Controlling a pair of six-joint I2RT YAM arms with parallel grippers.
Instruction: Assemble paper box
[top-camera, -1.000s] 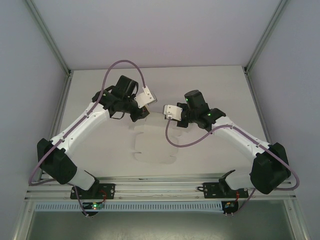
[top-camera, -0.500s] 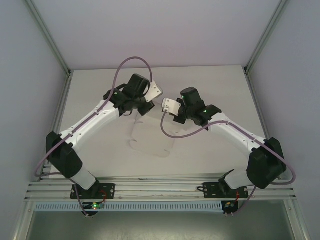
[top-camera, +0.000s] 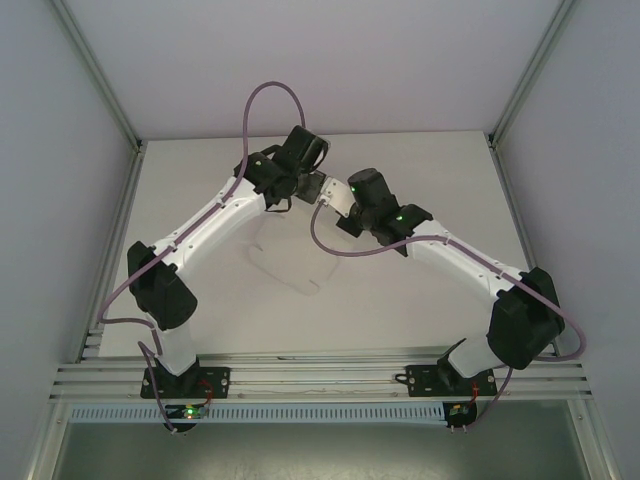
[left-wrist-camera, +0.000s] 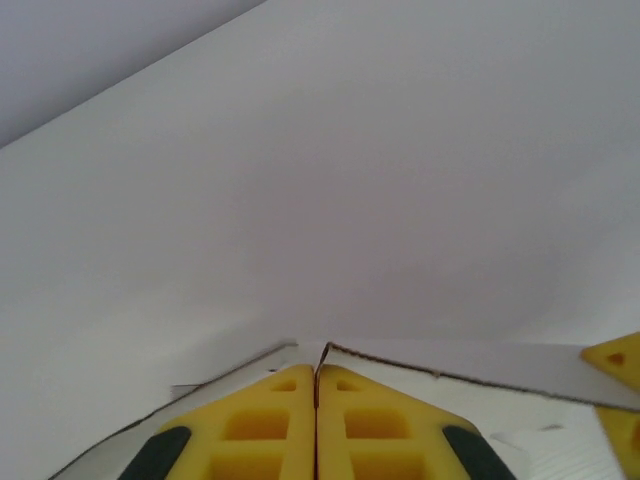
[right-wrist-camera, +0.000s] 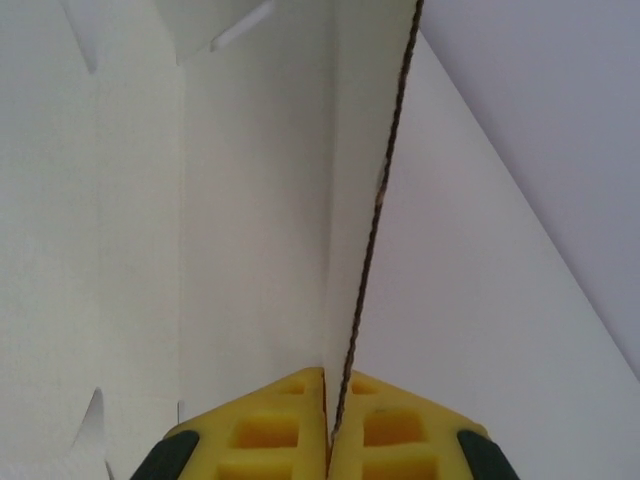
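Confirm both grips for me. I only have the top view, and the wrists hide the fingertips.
Observer: In the left wrist view, the left gripper is shut on a cut edge of the box.
Operator: Now check the right one.
Observer: In the right wrist view, the right gripper is shut on a card edge too. That edge runs straight away from it.
Operator: Report any folds near that grip.
Observer: In the same view, a crease runs parallel to the held edge, on its left. There is a cut slot at the far end.
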